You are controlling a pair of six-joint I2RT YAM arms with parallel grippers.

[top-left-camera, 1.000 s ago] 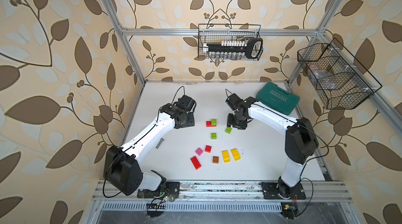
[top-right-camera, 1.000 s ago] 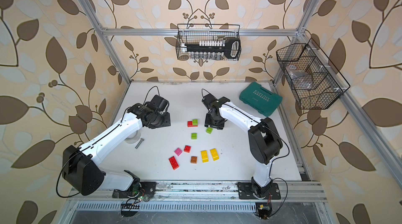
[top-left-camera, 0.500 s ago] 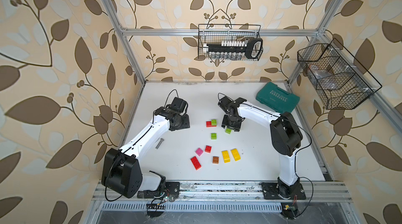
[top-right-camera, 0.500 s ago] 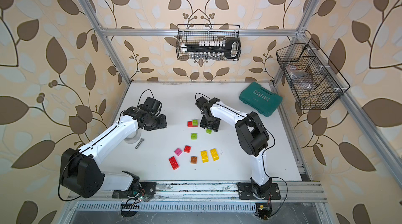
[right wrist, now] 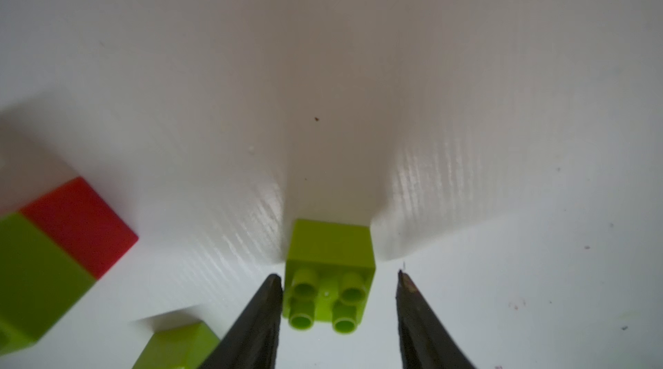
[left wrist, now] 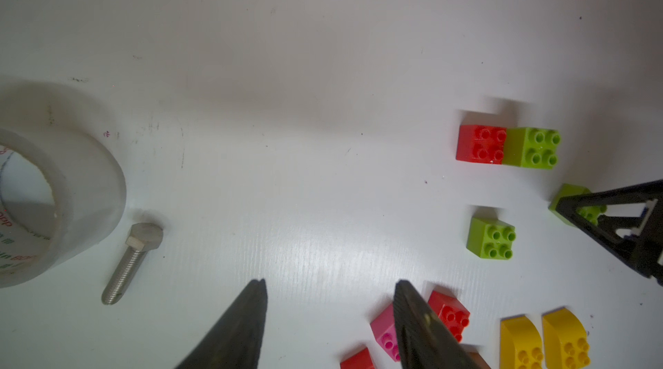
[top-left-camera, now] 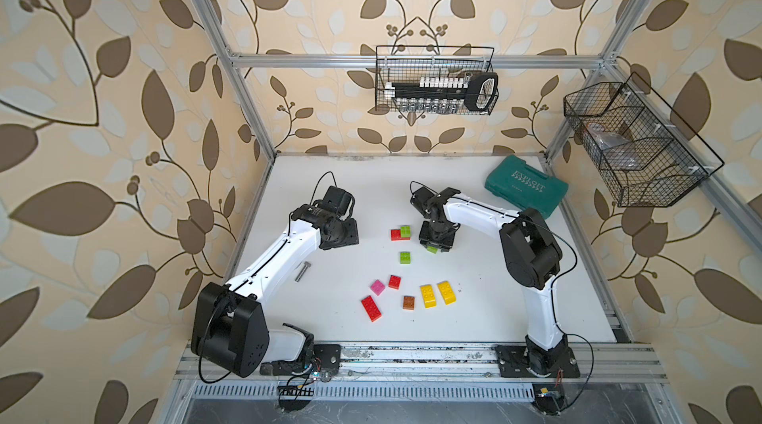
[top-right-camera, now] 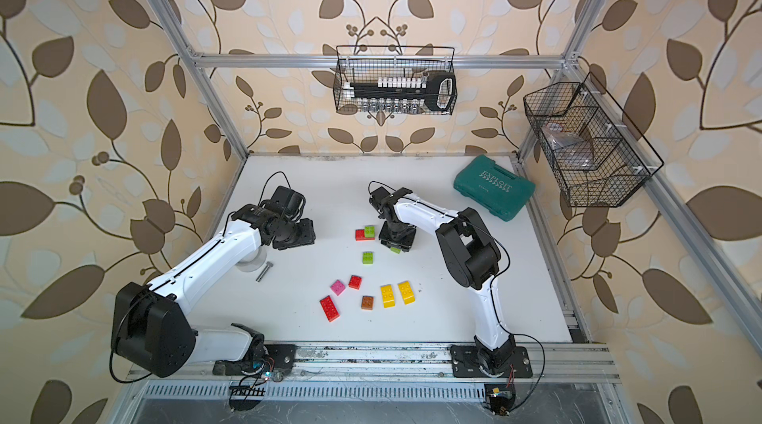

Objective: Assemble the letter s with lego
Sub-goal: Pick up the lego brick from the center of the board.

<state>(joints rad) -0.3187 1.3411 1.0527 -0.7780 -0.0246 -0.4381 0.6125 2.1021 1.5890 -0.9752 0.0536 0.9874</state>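
My right gripper (right wrist: pixel 339 277) stands open astride a lime green square lego brick (right wrist: pixel 330 241) lying on the white table. One finger is against the brick's side and a gap remains on the other side. From above, this brick (top-left-camera: pixel 432 249) peeks out under the right wrist. Nearby sit a joined red and lime pair (top-left-camera: pixel 400 232) and a loose lime brick (top-left-camera: pixel 405 257). Nearer the front lie pink (top-left-camera: pixel 377 286), small red (top-left-camera: pixel 394 281), oblong red (top-left-camera: pixel 371 308), brown (top-left-camera: pixel 408 302) and two yellow bricks (top-left-camera: pixel 437 294). My left gripper (left wrist: pixel 330 283) is open and empty, left of the bricks.
A teal plastic case (top-left-camera: pixel 525 191) lies at the back right of the table. A steel bolt (top-left-camera: pixel 302 270) and a clear tape roll (left wrist: pixel 53 188) lie beside the left arm. Wire baskets hang on the back wall (top-left-camera: pixel 435 80) and right wall (top-left-camera: pixel 635 146).
The right gripper has come down over the lime brick and its jaws have narrowed round it. The left arm has shifted slightly to the left.
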